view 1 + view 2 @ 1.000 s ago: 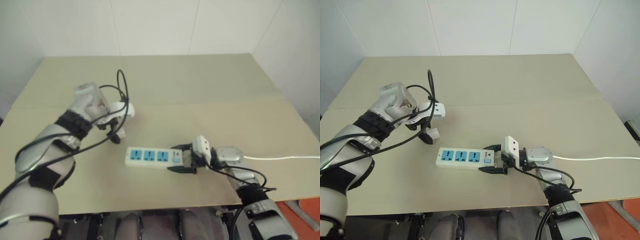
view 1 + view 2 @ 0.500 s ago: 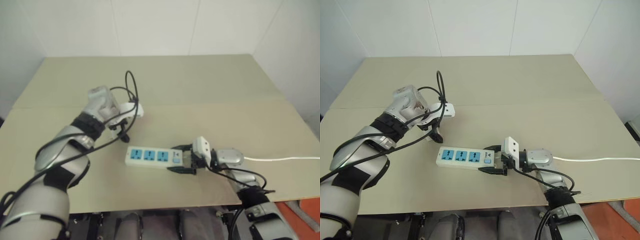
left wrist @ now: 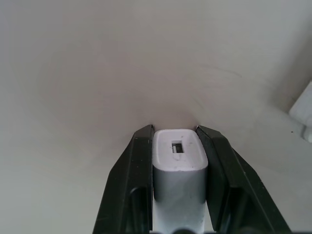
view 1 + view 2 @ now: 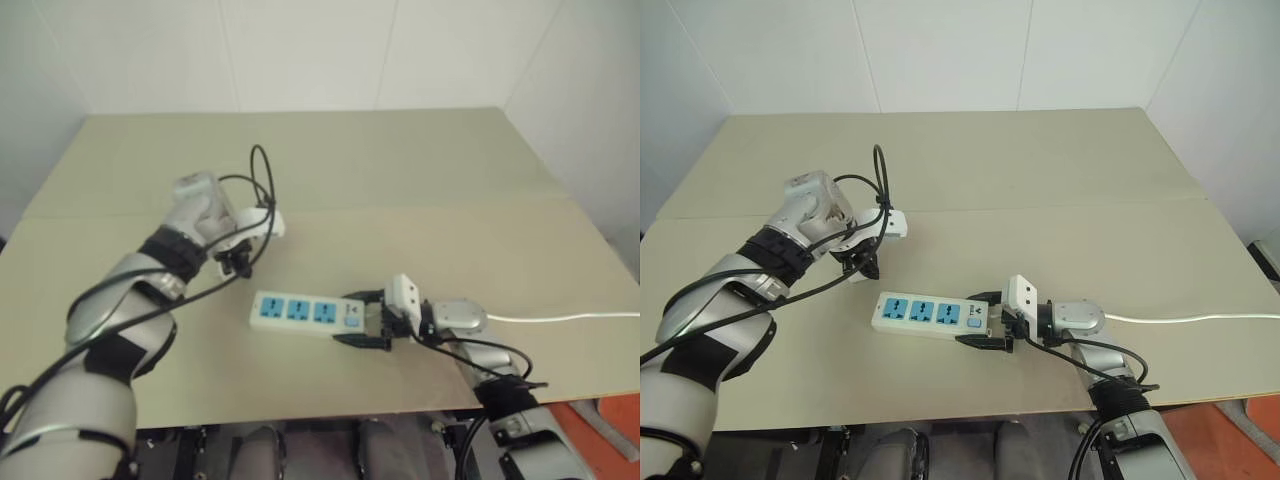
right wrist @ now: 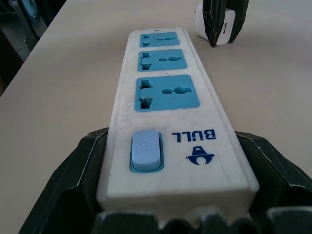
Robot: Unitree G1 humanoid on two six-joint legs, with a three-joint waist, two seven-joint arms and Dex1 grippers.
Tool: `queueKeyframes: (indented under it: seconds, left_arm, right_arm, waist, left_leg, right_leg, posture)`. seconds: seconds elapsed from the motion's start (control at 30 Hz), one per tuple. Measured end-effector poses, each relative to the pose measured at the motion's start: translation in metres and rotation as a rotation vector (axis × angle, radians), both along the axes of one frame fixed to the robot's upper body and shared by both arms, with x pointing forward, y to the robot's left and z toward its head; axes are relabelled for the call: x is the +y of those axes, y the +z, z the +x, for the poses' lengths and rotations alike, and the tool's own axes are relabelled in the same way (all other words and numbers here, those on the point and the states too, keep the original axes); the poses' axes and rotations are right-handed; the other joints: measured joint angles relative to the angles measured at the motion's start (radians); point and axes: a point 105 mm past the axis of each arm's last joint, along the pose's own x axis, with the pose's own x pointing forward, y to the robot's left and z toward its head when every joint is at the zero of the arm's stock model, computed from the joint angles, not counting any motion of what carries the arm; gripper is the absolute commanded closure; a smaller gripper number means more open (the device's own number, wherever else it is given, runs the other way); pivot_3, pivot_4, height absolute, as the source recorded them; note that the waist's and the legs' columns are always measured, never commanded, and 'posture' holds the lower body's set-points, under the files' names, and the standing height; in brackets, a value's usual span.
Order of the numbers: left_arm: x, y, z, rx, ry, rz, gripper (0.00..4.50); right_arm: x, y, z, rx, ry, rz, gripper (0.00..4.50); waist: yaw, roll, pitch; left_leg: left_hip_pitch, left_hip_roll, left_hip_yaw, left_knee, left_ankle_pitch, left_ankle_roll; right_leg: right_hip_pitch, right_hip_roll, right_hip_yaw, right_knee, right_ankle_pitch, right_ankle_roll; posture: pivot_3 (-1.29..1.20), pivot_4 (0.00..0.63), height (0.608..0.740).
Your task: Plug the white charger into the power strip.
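While the right gripper [image 4: 985, 320] clamps the switch end of the power strip [image 4: 930, 316] on the table [image 4: 1040, 180], farther off the left gripper [image 3: 178, 146] pinches the white charger [image 3: 179, 161]; the head views hide it.

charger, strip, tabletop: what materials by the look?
Charger: looks like white moulded plastic, satin; rounded edges, soft sheen, a few dark specks.
Strip: white plastic body, slightly glossy, printed blue logo; matte blue socket faces and switch, likely plastic too.
Tabletop: beige, matte, with a seam across it; laminate or painted board, can't tell which.
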Motion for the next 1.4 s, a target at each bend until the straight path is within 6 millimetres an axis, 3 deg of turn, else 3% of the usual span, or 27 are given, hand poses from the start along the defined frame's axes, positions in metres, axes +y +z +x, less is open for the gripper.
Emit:
queueKeyframes:
  seconds: [0.13, 0.33, 0.47, 0.57, 0.77, 0.93, 1.07, 1.4]
  left_arm:
    - [-0.011, 0.010, 0.002, -0.034, -0.010, -0.175, 3.48]
    - [-0.059, 0.063, 0.004, -0.187, -0.130, -0.659, 3.48]
    - [-0.090, 0.076, -0.028, -0.186, -0.328, -1.055, 3.48]
    - [-0.100, 0.060, -0.052, -0.113, -0.369, -1.261, 3.48]
    - [-0.096, 0.032, -0.088, -0.042, -0.380, -1.370, 3.48]
    - [-0.101, 0.034, -0.093, -0.104, -0.418, -1.433, 3.48]
    - [-0.101, 0.024, -0.101, -0.100, -0.458, -1.433, 3.48]
    - [-0.087, 0.019, -0.099, -0.115, -0.473, -1.401, 3.48]
  right_arm:
    - [-0.003, -0.001, 0.001, 0.001, -0.015, -0.002, 1.06]
    - [-0.005, 0.000, 0.000, -0.008, -0.017, -0.008, 1.06]
    - [-0.003, 0.000, -0.001, -0.008, -0.009, -0.007, 1.06]
    - [0.002, -0.001, 0.002, -0.020, -0.007, -0.002, 1.06]
    - [0.006, -0.001, 0.006, -0.031, -0.024, 0.008, 1.06]
    - [0.007, -0.002, 0.006, -0.032, -0.028, 0.010, 1.06]
    - [0.007, -0.002, 0.006, -0.030, -0.025, 0.011, 1.06]
    - [0.006, -0.005, -0.005, 0.026, 0.072, 0.012, 1.06]
  waist:
    - [0.004, 0.000, 0.000]
    - [0.007, 0.000, 0.000]
    - [0.000, 0.000, 0.000]
    - [-0.003, 0.000, 0.000]
    - [-0.005, 0.001, 0.000]
    - [0.001, 0.000, -0.001]
    - [-0.001, 0.000, -0.001]
    - [0.000, 0.000, -0.001]
  left_leg:
    - [-0.001, 0.000, -0.001, 0.000, 0.000, 0.000]
    - [-0.002, 0.000, -0.001, 0.001, 0.000, 0.000]
    - [0.000, 0.000, -0.001, 0.001, 0.000, 0.000]
    - [0.000, 0.000, -0.001, 0.001, 0.000, -0.001]
    - [0.002, 0.000, 0.000, 0.002, 0.000, -0.001]
    - [0.004, 0.000, 0.000, 0.002, 0.001, -0.001]
    - [0.005, 0.000, 0.000, 0.002, 0.001, -0.001]
    - [0.004, 0.000, 0.000, 0.002, 0.001, -0.001]
  right_leg:
    - [0.000, 0.000, 0.000, 0.000, 0.000, 0.000]
    - [0.000, -0.001, -0.001, 0.000, 0.000, 0.000]
    - [0.000, -0.001, 0.001, 0.000, 0.000, 0.000]
    - [-0.001, -0.001, 0.001, 0.001, 0.000, 0.000]
    - [0.001, -0.001, 0.002, 0.000, 0.000, 0.000]
    - [0.002, -0.001, 0.002, 0.000, 0.001, -0.001]
    - [0.002, -0.001, 0.002, 0.000, 0.001, -0.001]
    - [0.002, -0.001, 0.001, -0.001, 0.001, -0.001]
  posture:
    - [0.00, 0.150, 0.740]
    - [0.00, 0.150, 0.740]
    - [0.00, 0.150, 0.740]
    - [0.00, 0.150, 0.740]
    - [0.00, 0.150, 0.740]
    - [0.00, 0.150, 0.740]
    - [0.00, 0.150, 0.740]
    - [0.00, 0.150, 0.740]
